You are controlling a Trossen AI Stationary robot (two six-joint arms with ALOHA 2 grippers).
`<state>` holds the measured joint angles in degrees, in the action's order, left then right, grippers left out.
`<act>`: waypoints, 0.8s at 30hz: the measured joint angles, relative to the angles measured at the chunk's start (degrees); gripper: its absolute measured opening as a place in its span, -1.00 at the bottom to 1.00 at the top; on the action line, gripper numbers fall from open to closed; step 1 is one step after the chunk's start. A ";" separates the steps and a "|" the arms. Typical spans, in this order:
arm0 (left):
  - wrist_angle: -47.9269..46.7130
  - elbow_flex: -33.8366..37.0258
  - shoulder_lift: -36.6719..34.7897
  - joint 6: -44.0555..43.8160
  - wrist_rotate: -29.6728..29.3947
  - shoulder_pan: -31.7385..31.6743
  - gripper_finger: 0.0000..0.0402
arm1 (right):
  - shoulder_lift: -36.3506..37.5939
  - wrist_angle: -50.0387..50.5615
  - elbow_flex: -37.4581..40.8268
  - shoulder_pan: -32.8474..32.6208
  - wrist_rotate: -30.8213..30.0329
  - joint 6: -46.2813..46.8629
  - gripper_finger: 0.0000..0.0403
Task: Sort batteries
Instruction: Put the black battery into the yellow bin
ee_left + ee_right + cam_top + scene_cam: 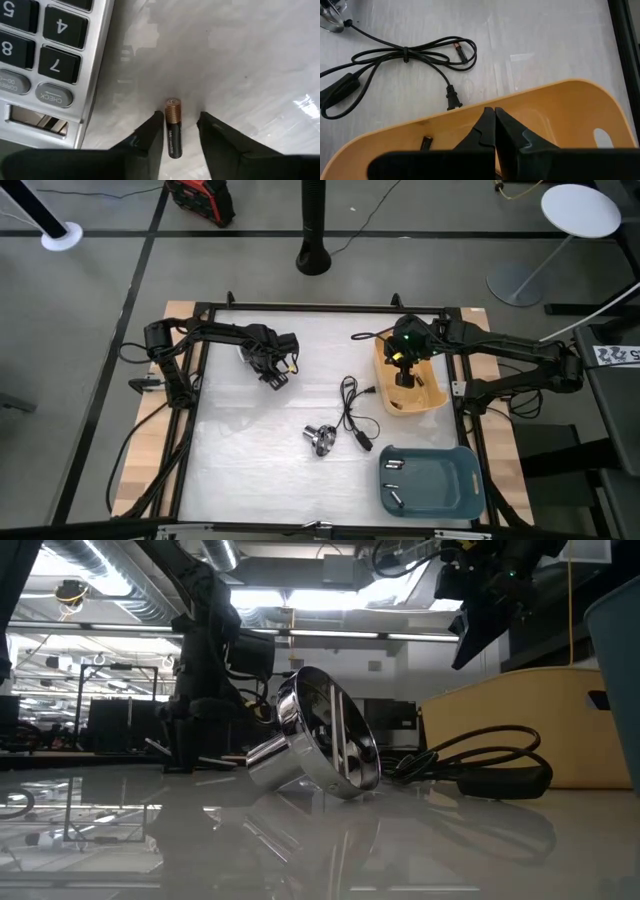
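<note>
Your left gripper (181, 131) sits low on the table by the silver calculator (45, 65), fingers apart on either side of a small black battery with a copper end (173, 127), not yet clamped. Keep it centred between the pads and close gently so it doesn't roll.

Right gripper (494, 131) hangs over the tan plastic bin (560, 115), fingers together.

Count: one battery here, two dark ones in the tan bin (426, 143), about three in the blue-grey tray (455, 480).
</note>
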<state>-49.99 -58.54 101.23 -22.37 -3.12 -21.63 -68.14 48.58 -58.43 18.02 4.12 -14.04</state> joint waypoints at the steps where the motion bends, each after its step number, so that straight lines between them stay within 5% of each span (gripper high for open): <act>1: 0.04 0.00 0.00 0.00 0.08 0.00 -0.48 | 0.00 -0.02 0.00 -0.02 0.00 0.02 -1.00; 9: 0.06 -0.02 0.00 -0.31 0.15 0.02 -0.93 | 0.00 -0.02 0.00 0.00 0.00 0.02 -1.00; 24: 0.14 -2.88 0.20 -3.97 5.35 -0.20 -0.96 | 0.00 -0.04 0.00 -0.02 0.00 0.00 -1.00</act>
<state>-49.85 -61.42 101.43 -26.34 2.23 -21.82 -68.14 48.53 -58.43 18.00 4.12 -14.04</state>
